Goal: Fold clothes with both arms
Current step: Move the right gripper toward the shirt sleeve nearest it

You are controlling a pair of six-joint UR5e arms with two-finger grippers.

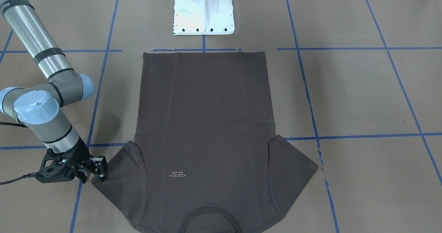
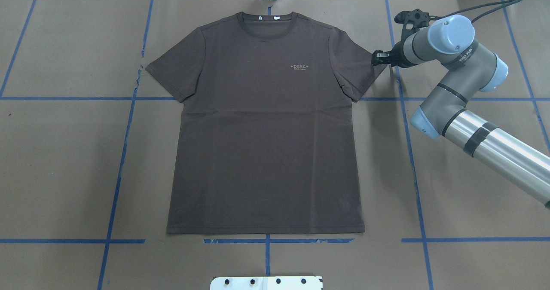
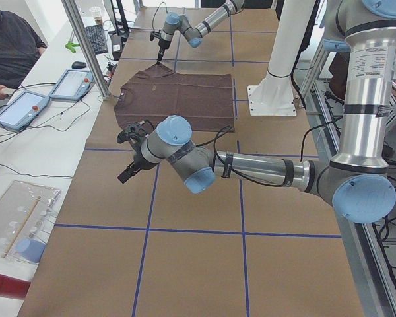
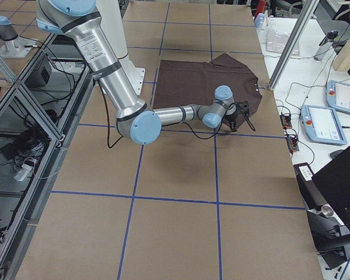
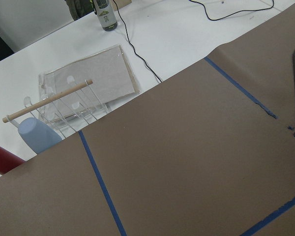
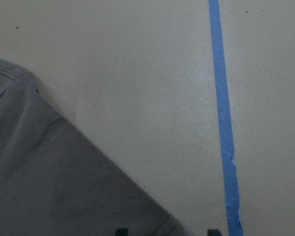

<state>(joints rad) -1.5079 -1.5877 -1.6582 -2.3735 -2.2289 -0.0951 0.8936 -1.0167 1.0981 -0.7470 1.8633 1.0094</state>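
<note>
At nine o'clock in the overhead view, a broad band of brown paper (image 2: 64, 165) ruled by blue tape lines (image 2: 122, 161), running up to the shirt's straight side edge. Over that side, shown only by the left-end camera, the left arm (image 3: 251, 168) with the left gripper (image 3: 125, 175) held above the paper, off the cloth; cannot tell whether spread or clenched.

At centre, the T-shirt (image 2: 262, 144) spread flat, front up: collar (image 2: 266, 23) at twelve o'clock, hem (image 2: 266, 231) at six, just short of a tape line and the white pedestal base (image 2: 266, 282). Ten-o'clock sleeve (image 2: 172, 73) and two-o'clock sleeve (image 2: 356, 71) splayed outward. Pale logo (image 2: 299, 67) toward one o'clock on the chest.

At two o'clock, the right gripper (image 2: 374, 58) right at that sleeve's outer tip, jaws parted, gripping nothing. In the right wrist view, sleeve edge running slantwise between the two fingertips (image 6: 214, 232), a tape line just outside them. Farther right, the right arm (image 2: 472, 126) reaching in from four o'clock over wide bare paper.
</note>
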